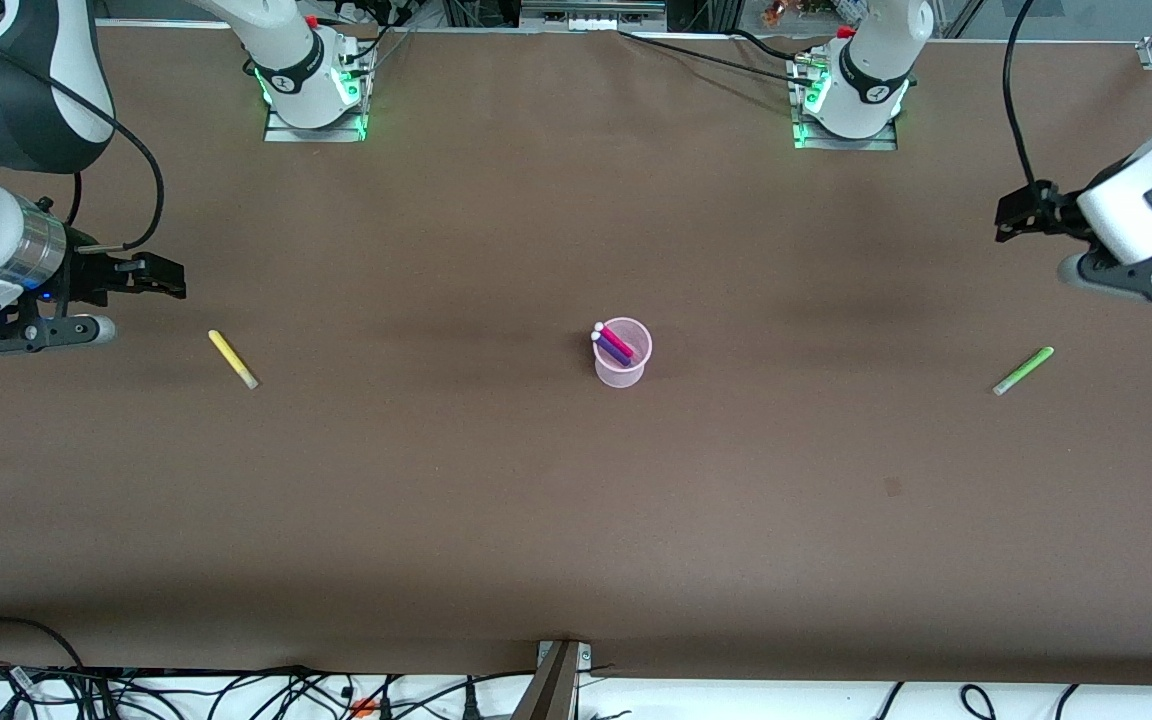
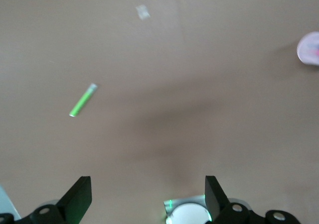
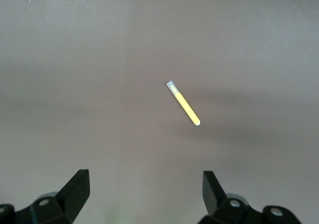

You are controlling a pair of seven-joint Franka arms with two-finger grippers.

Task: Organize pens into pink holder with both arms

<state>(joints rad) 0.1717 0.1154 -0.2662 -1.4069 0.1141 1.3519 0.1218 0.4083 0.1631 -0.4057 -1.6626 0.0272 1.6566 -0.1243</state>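
Note:
The pink holder [image 1: 623, 354] stands upright at the table's middle with the magenta pen [image 1: 616, 340] and the dark purple pen [image 1: 611, 349] leaning in it. The yellow pen [image 1: 232, 358] lies flat toward the right arm's end; it also shows in the right wrist view [image 3: 183, 103]. The light green pen [image 1: 1023, 370] lies flat toward the left arm's end, and shows in the left wrist view [image 2: 82, 100]. My right gripper [image 1: 164, 276] hangs open and empty above the table beside the yellow pen. My left gripper [image 1: 1008, 215] hangs open and empty above the table near the green pen. The holder's rim [image 2: 309, 48] shows in the left wrist view.
The two arm bases [image 1: 314, 85] [image 1: 851, 95] stand at the table's edge farthest from the front camera. Cables [image 1: 236, 690] lie off the table's near edge. A metal bracket [image 1: 561, 665] sits at the middle of the near edge.

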